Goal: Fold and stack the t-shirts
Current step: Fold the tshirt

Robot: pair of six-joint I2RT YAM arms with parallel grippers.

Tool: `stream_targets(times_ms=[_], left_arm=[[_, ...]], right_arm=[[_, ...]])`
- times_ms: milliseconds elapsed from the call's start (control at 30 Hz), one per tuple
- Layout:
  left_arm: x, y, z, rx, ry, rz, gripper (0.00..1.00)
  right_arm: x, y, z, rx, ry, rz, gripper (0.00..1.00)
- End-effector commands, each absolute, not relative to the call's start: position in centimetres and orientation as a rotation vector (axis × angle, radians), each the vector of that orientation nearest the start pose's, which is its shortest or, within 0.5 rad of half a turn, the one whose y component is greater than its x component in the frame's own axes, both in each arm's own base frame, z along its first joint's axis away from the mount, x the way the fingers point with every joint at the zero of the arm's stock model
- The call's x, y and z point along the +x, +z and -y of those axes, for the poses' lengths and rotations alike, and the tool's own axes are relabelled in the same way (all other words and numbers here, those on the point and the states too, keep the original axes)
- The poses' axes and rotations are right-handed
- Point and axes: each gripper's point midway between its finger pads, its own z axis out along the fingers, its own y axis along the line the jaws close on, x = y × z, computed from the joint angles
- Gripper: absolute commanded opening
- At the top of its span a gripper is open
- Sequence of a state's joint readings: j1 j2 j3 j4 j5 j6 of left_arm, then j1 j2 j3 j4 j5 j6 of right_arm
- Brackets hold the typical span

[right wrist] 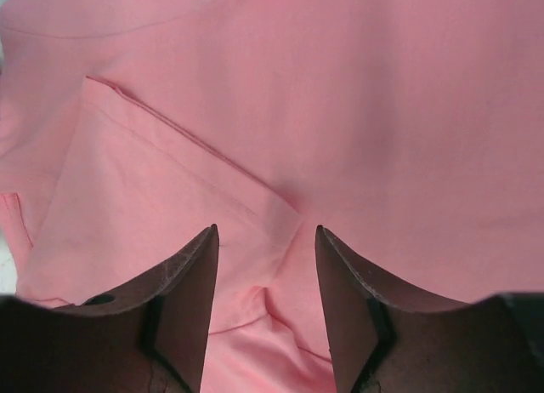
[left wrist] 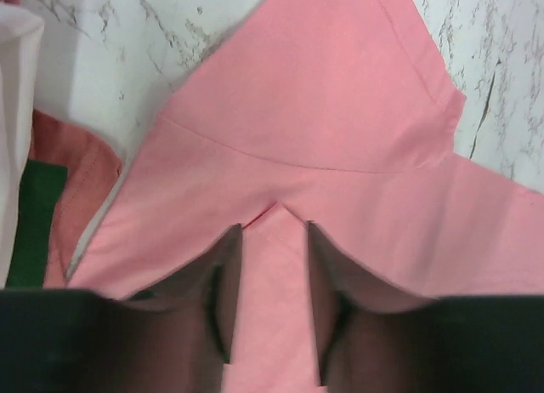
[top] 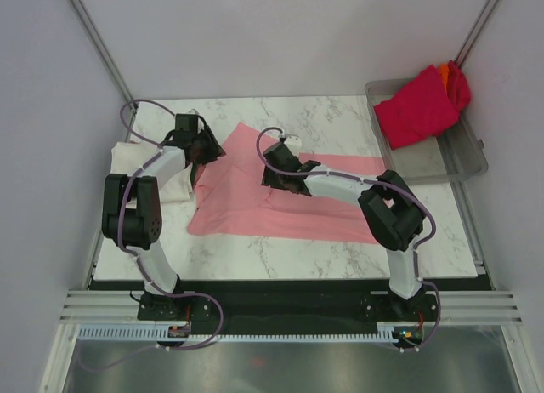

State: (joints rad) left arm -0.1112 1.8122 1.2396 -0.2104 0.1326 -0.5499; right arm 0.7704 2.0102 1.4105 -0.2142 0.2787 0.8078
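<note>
Pink, the t-shirt (top: pixel 255 207) lies under my left gripper (left wrist: pixel 272 237) at its ten o'clock edge and right gripper (right wrist: pixel 265 237) mid-cloth, both released.

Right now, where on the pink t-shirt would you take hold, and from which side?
On the pink t-shirt, probably the folded-over flap corner, from straight above: the shirt lies flat on the table, and that doubled edge offers the only raised lip to pinch.

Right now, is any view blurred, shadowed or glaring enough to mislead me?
Top external: sharp, evenly lit, light pink cloth t-shirt clear. Left wrist: left pincer dark and blurred, cloth sharp. Right wrist: right pincer soft-edged, no glare.
</note>
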Motion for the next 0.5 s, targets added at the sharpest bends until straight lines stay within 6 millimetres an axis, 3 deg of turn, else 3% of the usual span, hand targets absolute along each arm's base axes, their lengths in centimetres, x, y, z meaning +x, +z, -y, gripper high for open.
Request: stream_targets(times_ms=[0,33,100,133,167,200,267,300,333,367,433,467], left_arm=[[47.1,11.2,9.6,-0.417,-0.454,-2.281,0.49],[46.8,12.2,9.5,-0.408,-0.451,-2.26,0.52],[46.0,13.1,9.8,-0.374,-0.452,-2.243,0.65],[45.7,14.5,9.8,-0.363,-0.441,-2.212,0.67],[45.4,14.9,10.1,-0.355,-0.437,-2.203,0.72],[44.9,15.2,10.7,-0.33,-0.435,-2.199,0.78],[44.7,16.3,11.4,-0.3,-0.434,-2.178,0.85],[44.7,16.5,12.0,-0.286,-0.448,-2.178,0.96],[45.1,17.3,12.5,-0.271,-0.477,-2.167,1.0],[45.4,16.8,12.9,-0.267,-0.489,-2.181,1.0],[46.7,17.9,13.5,-0.26,-0.518,-2.168,1.0],[47.4,16.5,13.8,-0.265,-0.513,-2.203,1.0]], right_arm=[[39.6,10.4,-32.5,0.188,0.386,-2.251,0.58],[39.8,12.9,-31.2,0.215,0.385,-2.192,0.59],[39.2,13.3,-29.3,0.216,0.359,-2.183,0.59],[39.2,15.0,-28.0,0.231,0.365,-2.151,0.59],[39.2,15.3,-27.0,0.245,0.363,-2.146,0.59],[38.7,14.5,-25.6,0.253,0.345,-2.168,0.58],[39.0,15.4,-22.8,0.294,0.354,-2.158,0.57],[38.7,14.6,-21.4,0.306,0.334,-2.173,0.57],[39.2,15.1,-19.4,0.345,0.317,-2.158,0.56],[39.0,14.8,-18.4,0.336,0.3,-2.168,0.56],[39.6,14.8,-15.9,0.377,0.27,-2.169,0.56],[39.7,14.7,-15.4,0.366,0.276,-2.179,0.55]])
